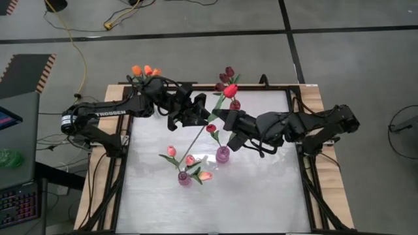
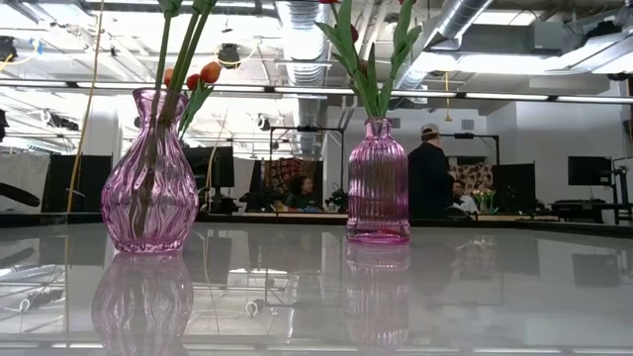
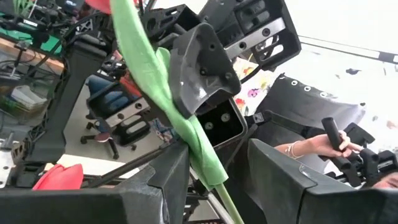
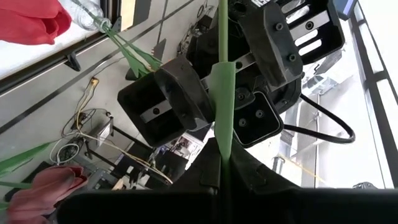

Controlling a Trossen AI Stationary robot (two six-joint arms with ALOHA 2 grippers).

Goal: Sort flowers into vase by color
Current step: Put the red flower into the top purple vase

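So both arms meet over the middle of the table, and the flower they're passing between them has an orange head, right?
Not quite: the flower between the left end effector and the right end effector has a red head, as the high view shows. The arms do meet over the middle of the table.

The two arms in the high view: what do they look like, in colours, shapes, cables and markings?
Both arms are black, built of chunky jointed segments. The left arm carries white TROSSEN lettering on its long link and a white band near its base. Black cables loop along the right arm. Each ends in a hand, left hand and right hand, with two blocky dark fingers bearing silver screw-fastened plates.
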